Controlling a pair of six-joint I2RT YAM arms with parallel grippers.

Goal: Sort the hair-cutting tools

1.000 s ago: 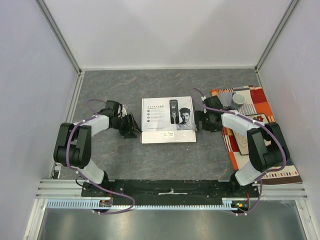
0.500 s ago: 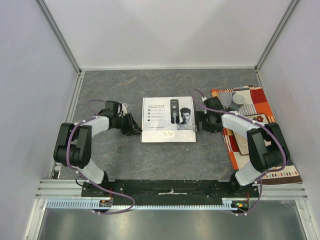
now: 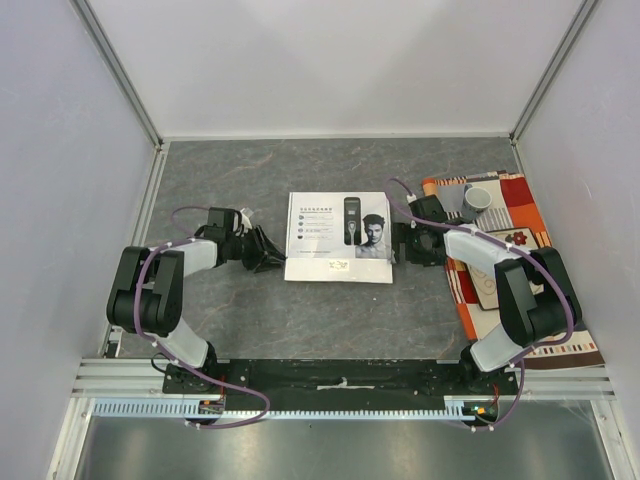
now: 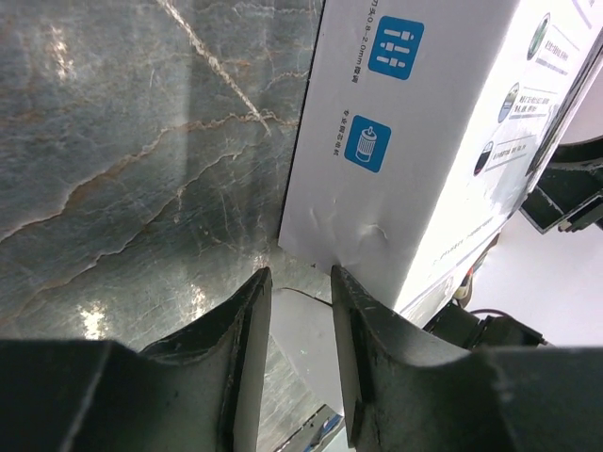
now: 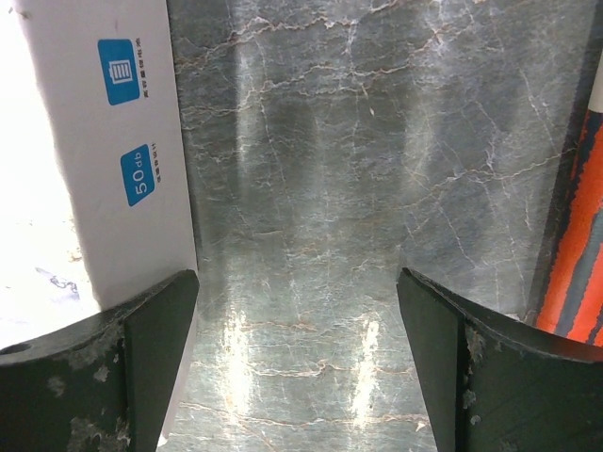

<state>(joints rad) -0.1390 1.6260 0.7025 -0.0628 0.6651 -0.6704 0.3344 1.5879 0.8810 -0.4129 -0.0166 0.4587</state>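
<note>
Currently: grey marbled desk (image 3: 300, 320), white walls (image 3: 330, 60). Closed box (image 3: 338, 237) mid-desk; tools hidden, I can't place them. Left gripper (image 3: 272, 258) narrowly parted at its left edge, right gripper (image 3: 400, 243) spread wide opposite, both empty.

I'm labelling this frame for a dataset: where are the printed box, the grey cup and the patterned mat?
printed box (image 3: 338, 237): overhead view, centre of its lid.
grey cup (image 3: 477, 199): overhead view, its open mouth.
patterned mat (image 3: 518, 192): overhead view, a red patch near its far edge.
</note>
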